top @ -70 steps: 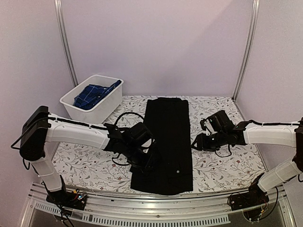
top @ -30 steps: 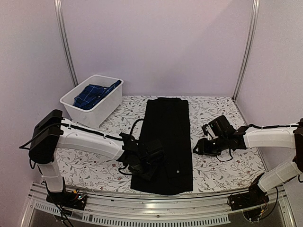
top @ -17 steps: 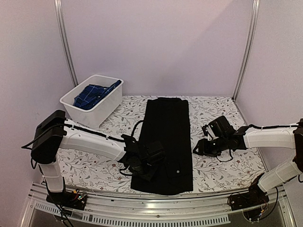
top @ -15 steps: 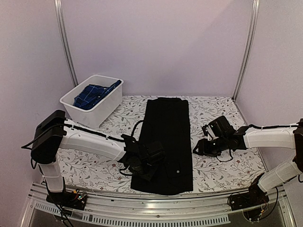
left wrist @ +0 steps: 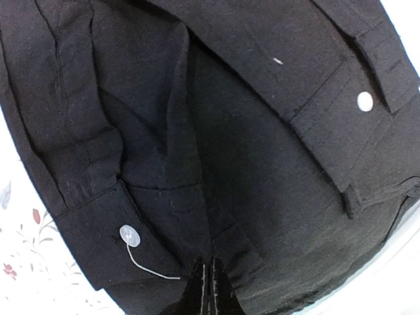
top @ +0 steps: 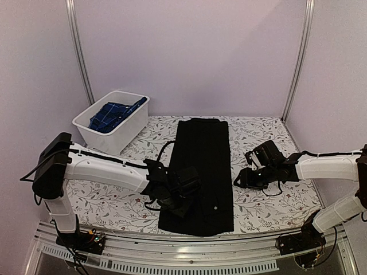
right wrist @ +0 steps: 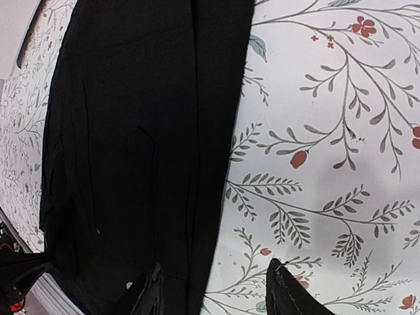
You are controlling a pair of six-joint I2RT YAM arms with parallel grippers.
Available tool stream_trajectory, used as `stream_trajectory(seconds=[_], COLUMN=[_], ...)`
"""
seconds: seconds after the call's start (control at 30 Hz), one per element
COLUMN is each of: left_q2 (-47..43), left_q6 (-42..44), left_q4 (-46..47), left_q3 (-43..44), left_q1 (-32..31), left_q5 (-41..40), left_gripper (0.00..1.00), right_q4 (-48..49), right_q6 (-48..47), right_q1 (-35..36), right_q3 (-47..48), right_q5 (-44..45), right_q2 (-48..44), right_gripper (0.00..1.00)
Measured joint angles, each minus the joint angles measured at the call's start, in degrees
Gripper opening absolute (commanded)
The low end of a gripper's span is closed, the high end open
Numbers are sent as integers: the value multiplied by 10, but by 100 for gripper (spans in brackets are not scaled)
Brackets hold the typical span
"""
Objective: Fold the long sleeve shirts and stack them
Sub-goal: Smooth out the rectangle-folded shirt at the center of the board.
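Down at the near left part of the black shirt point(top: 202, 166), the left end effector point(left wrist: 205, 289) has its two fingers pressed together with no gap showing. We see them meet right at the dark cloth, but we cannot tell whether a fold is caught between them. Just beside them in the left wrist view lies a cuff with a pale button point(left wrist: 129, 234) and a loose white thread. A second button point(left wrist: 365, 100) sits on a band further off, toward the upper right of that view.

The right end effector point(right wrist: 216, 264) is about half open and holds nothing. Between its fingers we see the shirt's right edge and the flowered worktop point(top: 269, 206). From above, it sits low just beside that right edge, about halfway along the garment.

The black shirt itself lies flat as a long narrow strip down the middle of the worktop, running from the far side to the near edge.

Well apart, at the far left corner, stands a white tub point(top: 123, 129) with the blue plaid shirt point(top: 112, 114) bundled inside it.
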Motion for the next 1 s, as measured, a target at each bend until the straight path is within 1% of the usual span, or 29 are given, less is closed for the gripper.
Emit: stream_trajectory(seconds=[0.33,0.37,0.4,0.43,0.5,0.53,0.6,0.67,0.77,0.9,1.0], left_q2=[0,1,3,5,8,9,10,6,-14,-75,-132], left_q6=[19,21,23,24,27,31,32,34,36,33,25], left_q4=[3,5,7,9,10,11,14,23,41,76,119], left_q3=[10,10,10,10,9,9,8,4,-14,-46,-79], left_q1=[-13,-14,-15,-15,-16,-16,-16,-15,-6,23,58], left_q5=[23,25,29,31,38,39,42,46,62,100,134], left_gripper=[0,4,12,23,40,44,48,51,55,57,57], right_q4=[0,0,0,0,0,0,0,-1,-3,-5,-5], right_q6=[6,7,7,8,9,9,10,10,10,14,21], right_q1=[2,3,5,6,9,9,11,14,20,28,40], right_q3=[-4,-4,-4,-4,-4,-4,-4,-4,-4,-4,-4], right_q5=[0,0,0,0,0,0,0,0,0,0,0], right_q2=[-2,-2,-2,-2,-2,-2,-2,-2,-2,-2,-2], right_gripper=[52,52,52,52,52,52,52,52,52,53,53])
